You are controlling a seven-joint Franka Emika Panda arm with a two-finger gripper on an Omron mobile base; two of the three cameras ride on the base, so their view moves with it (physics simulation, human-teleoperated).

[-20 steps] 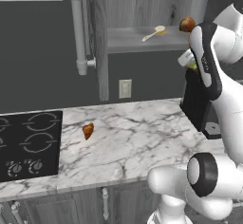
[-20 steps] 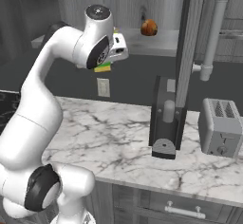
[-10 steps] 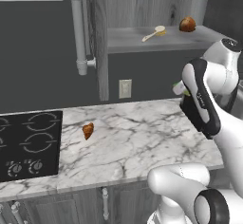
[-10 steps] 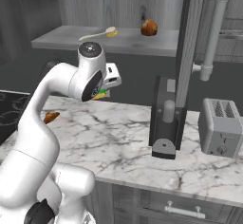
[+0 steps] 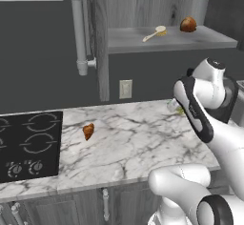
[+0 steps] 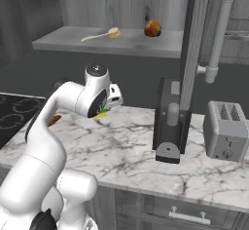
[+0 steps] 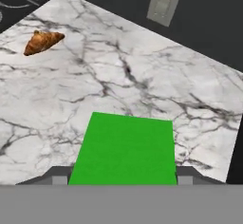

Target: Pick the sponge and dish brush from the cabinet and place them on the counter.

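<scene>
1. The gripper [image 7: 123,182] has its fingers clamped across the sponge [image 7: 124,149], whose green face fills the space between them.
2. The sponge hangs low over the counter [image 7: 142,90], near the back wall and its outlet [image 7: 163,1]; a croissant [image 7: 42,42] lies well apart toward the cooktop [image 5: 28,143].
3. The step in hand is setting the sponge down; next likely calls for lowering to the marble, then releasing.
4. The dish brush [image 5: 154,33] lies on the cabinet [image 5: 167,38] shelf beside a brown lump [image 5: 188,24], not yet fetched.
</scene>
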